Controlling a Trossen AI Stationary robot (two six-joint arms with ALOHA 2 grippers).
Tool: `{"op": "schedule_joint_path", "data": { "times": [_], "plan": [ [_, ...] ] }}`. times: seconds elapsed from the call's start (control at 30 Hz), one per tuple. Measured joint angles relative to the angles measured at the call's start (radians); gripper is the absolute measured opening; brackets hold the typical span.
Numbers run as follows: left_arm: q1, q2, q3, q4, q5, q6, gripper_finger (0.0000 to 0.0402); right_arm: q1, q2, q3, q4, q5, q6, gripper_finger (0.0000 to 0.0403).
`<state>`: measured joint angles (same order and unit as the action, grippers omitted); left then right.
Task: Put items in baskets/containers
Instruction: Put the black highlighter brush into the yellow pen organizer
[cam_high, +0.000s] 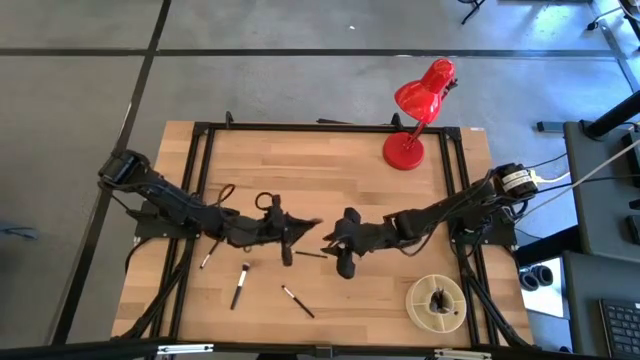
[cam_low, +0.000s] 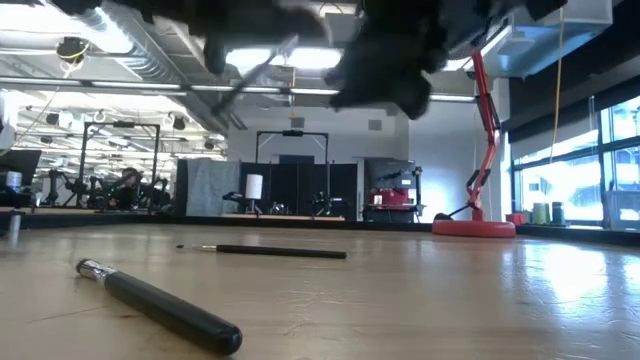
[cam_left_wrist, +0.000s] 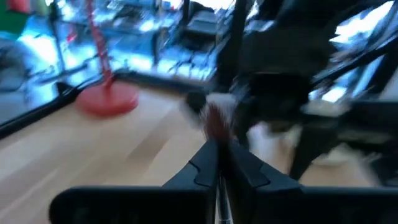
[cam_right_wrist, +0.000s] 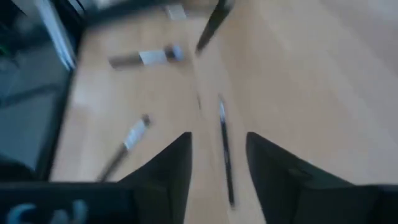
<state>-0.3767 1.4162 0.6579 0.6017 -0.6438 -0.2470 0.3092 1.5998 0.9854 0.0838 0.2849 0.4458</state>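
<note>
My left gripper (cam_high: 303, 229) hangs above the middle of the table, shut on a thin makeup brush (cam_low: 258, 72) that slants in the air. My right gripper (cam_high: 332, 238) faces it close by and is open (cam_right_wrist: 217, 163), above a thin dark brush (cam_right_wrist: 224, 149) lying flat on the wood. More brushes lie flat on the table: one near the left (cam_high: 210, 251), one pale-tipped (cam_high: 240, 285) and one toward the near edge (cam_high: 297, 300). The round cream dish (cam_high: 437, 303) sits at the near right corner. My left gripper pinches the brush's thin handle (cam_left_wrist: 219, 200) between its two shut fingers. The fingers point nearly level toward the table's right side. The brush is lifted clear of the table, and its reddish-brown end (cam_left_wrist: 214, 119) sticks out past the fingertips toward my right gripper.
A red desk lamp (cam_high: 415, 112) stands on its round base at the far right of the table. A black frame rail (cam_high: 300, 127) runs along the table's far edge. Bare wood lies between the lamp and the arms.
</note>
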Motion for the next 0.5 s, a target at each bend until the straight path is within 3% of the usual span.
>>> {"op": "schedule_joint_path", "data": {
  "times": [0.2, 0.3, 0.5],
  "plan": [
    [-0.055, 0.0, 0.0, 0.109, -0.036, 0.046, 0.0009, -0.001, 0.0, -0.143, 0.515, 0.004, -0.127, 0.0234],
    [-0.066, 0.009, 0.0, 0.142, -0.06, 0.071, 0.0011, -0.003, 0.002, -0.208, 0.73, 0.009, -0.163, 0.0253],
    [-0.042, 0.05, 0.0, 0.236, -0.03, 0.086, 0.0012, -0.043, 0.052, -0.202, 0.786, -0.064, -0.188, 0.0245]
  ]
}}
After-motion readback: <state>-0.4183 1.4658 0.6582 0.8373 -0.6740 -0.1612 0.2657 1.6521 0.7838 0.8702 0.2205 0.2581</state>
